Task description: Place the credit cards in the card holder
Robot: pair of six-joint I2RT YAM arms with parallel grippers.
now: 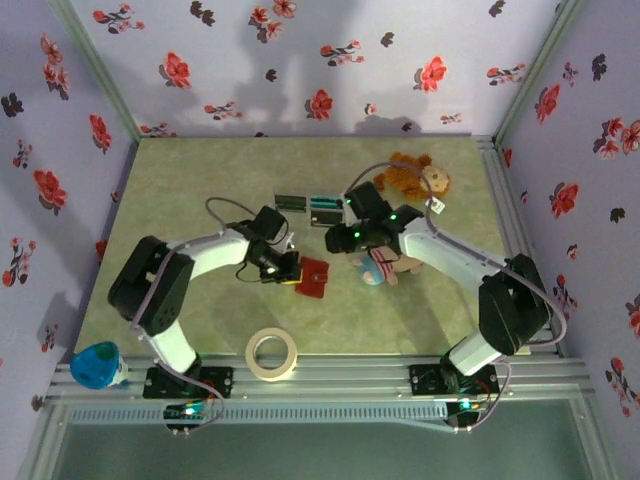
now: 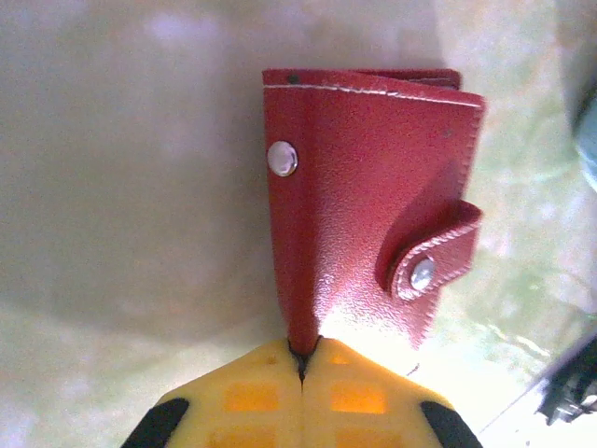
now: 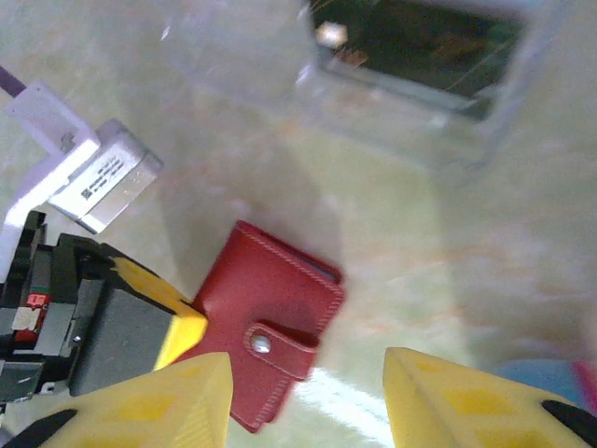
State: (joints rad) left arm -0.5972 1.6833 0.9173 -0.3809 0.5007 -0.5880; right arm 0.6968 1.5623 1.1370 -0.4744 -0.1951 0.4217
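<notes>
The card holder (image 1: 312, 277) is a red snap wallet, folded shut, near the table's middle. My left gripper (image 1: 287, 268) is shut on its left edge; in the left wrist view the yellow fingertips (image 2: 305, 359) pinch the card holder's (image 2: 373, 205) spine. Open and empty, my right gripper (image 1: 338, 242) hovers just above and right of it, and the card holder (image 3: 266, 317) lies beside its left finger (image 3: 159, 406). The credit cards stand in a clear slotted stand behind: a dark one (image 1: 290, 203) and a teal one (image 1: 325, 208). A dark card (image 3: 420, 42) shows blurred at the top of the right wrist view.
A brown plush bear (image 1: 410, 175) lies at the back right. A pink and blue plush (image 1: 385, 268) sits under my right arm. A tape roll (image 1: 272, 354) lies near the front edge, and a blue object (image 1: 97, 365) sits at the front left corner.
</notes>
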